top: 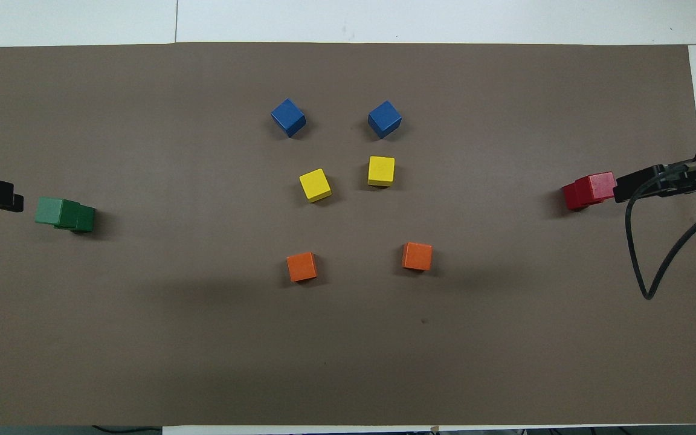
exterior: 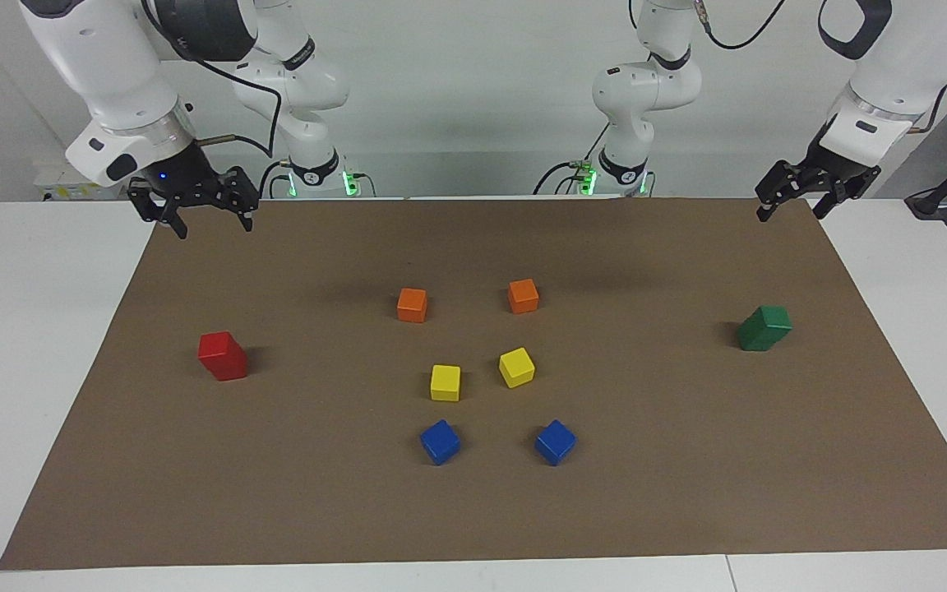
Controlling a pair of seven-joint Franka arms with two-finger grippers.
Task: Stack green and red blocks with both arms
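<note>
Both stacks look finished to me: the green stack (exterior: 764, 327) stands near the desk edge at my left arm's end, the red stack (exterior: 223, 356) near the edge at my right arm's end. Each long axis points up; the upper cubes sit slightly twisted. My left claw (exterior: 794, 203) and right claw (exterior: 206, 215) hang released, grasping nothing, near the middle of the desk's side edges. Next I only retreat.
</note>
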